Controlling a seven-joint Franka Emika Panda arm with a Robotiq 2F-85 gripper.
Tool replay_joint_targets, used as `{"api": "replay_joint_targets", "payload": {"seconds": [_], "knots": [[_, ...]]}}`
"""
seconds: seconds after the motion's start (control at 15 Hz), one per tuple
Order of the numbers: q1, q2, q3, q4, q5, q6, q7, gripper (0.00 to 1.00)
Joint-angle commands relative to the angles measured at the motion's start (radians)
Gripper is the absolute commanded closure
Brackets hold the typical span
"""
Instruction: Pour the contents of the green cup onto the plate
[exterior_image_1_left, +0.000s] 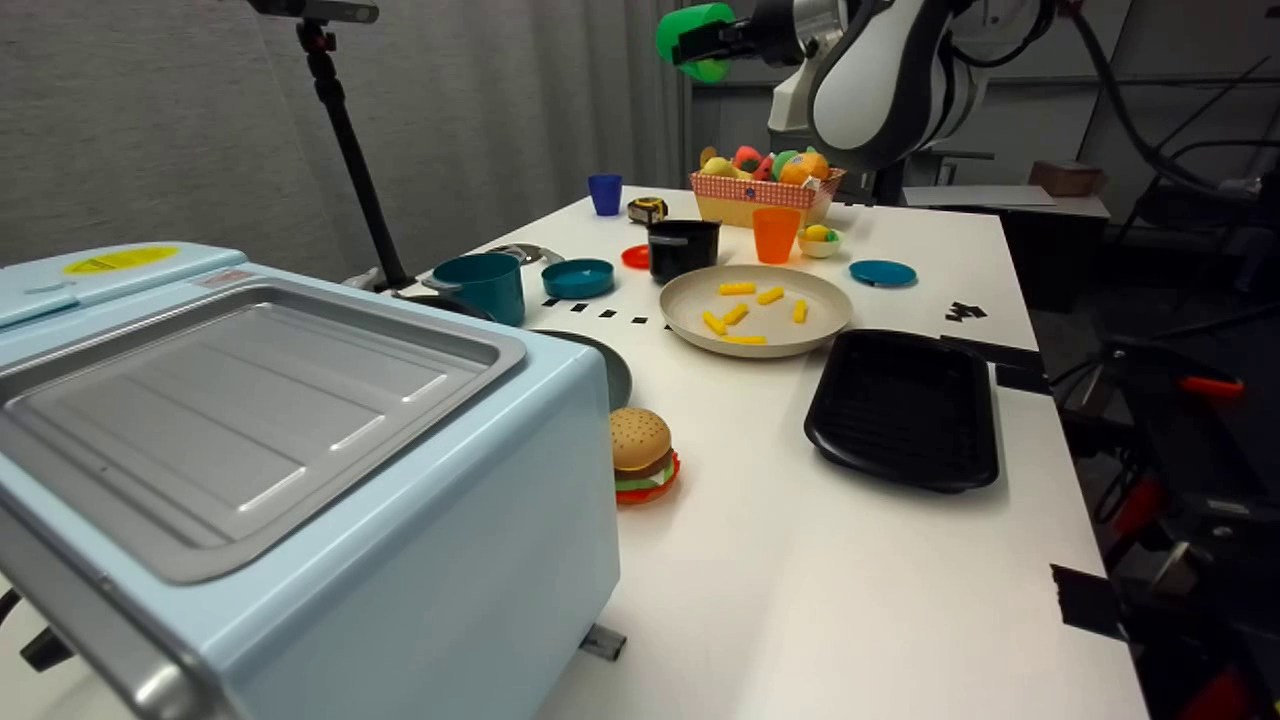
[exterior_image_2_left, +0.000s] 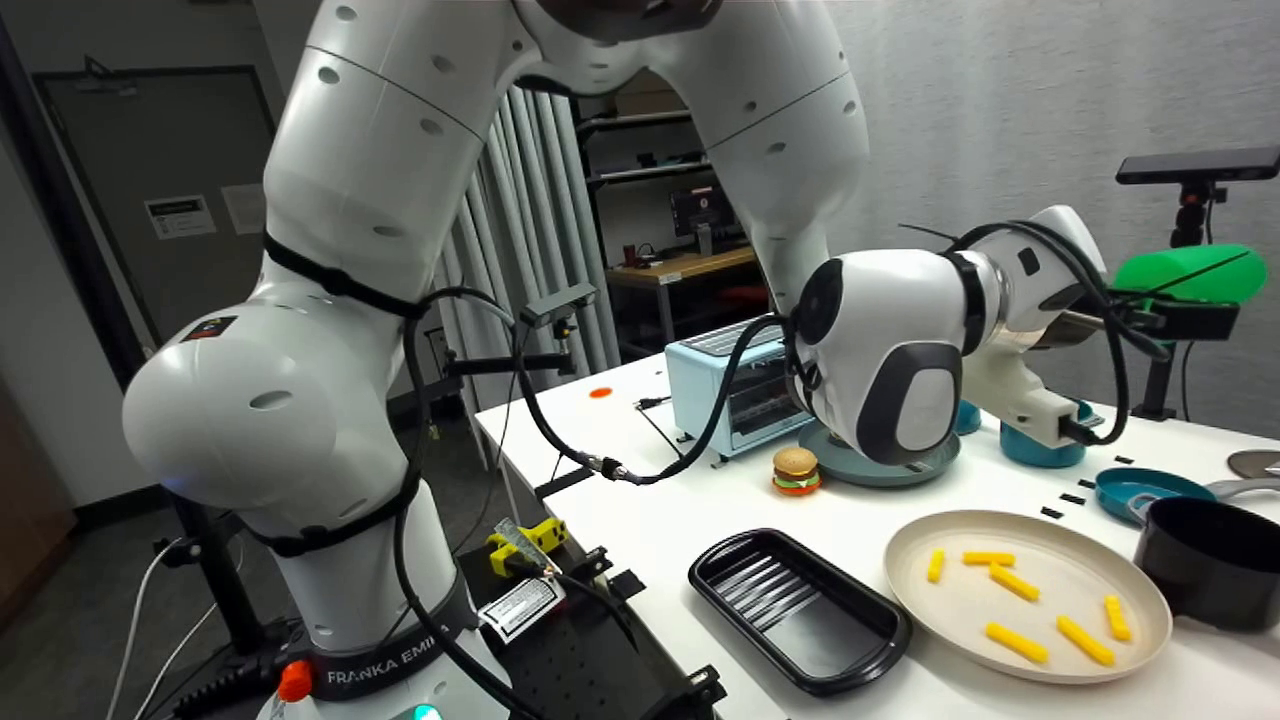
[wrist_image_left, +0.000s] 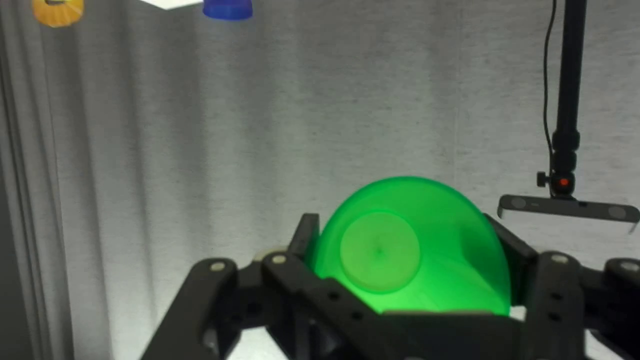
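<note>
- In an exterior view, the lime-green plastic cup (exterior_image_1_left: 690, 24) hangs high, tilted.
- In an exterior view, yellow sticks (exterior_image_2_left: 1085, 640) lie on the round cream-white plate (exterior_image_2_left: 1065, 572).
- Wrist view: black gripper (wrist_image_left: 404, 239) closed around the cup, likely light, slick; hold mid-wall.

A pale blue toaster oven (exterior_image_1_left: 450, 540) stands on the white counter (exterior_image_1_left: 780, 600), with a burger (exterior_image_1_left: 641, 450) near it, just beside a grey dish (exterior_image_2_left: 850, 468). A black tray (exterior_image_1_left: 905, 410) lies well apart from the oven. In an exterior view, a basket (exterior_image_1_left: 745, 190) holds fruit (exterior_image_1_left: 748, 158); before it are an upright orange cup (exterior_image_1_left: 776, 236), a small bowl (exterior_image_1_left: 822, 250) and a black pot (exterior_image_1_left: 683, 255). A tape measure (exterior_image_1_left: 647, 210) lies beside a blue cup (exterior_image_1_left: 605, 195). A teal pot (exterior_image_1_left: 495, 295) stands near a teal pan (exterior_image_1_left: 578, 282). Behind hangs a grey curtain (exterior_image_1_left: 560, 100).
</note>
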Motion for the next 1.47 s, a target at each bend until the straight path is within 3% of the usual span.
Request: {"api": "replay_joint_targets", "payload": {"seconds": [0.0, 0.53, 0.73, 0.93, 1.4], "knots": [[0.005, -0.056, -0.022, -0.068, 0.086, -0.142, 0.017, 0.48], [0.013, -0.125, -0.155, 0.025, 0.204, -0.761, -0.015, 0.48], [0.012, -0.119, -0.208, 0.076, 0.156, -1.013, 0.005, 0.48], [-0.030, -0.112, -0.187, 0.134, 0.102, -1.259, 0.013, 0.48], [-0.027, -0.066, -0.210, 0.248, -0.009, -1.780, 0.042, 0.48]]}}
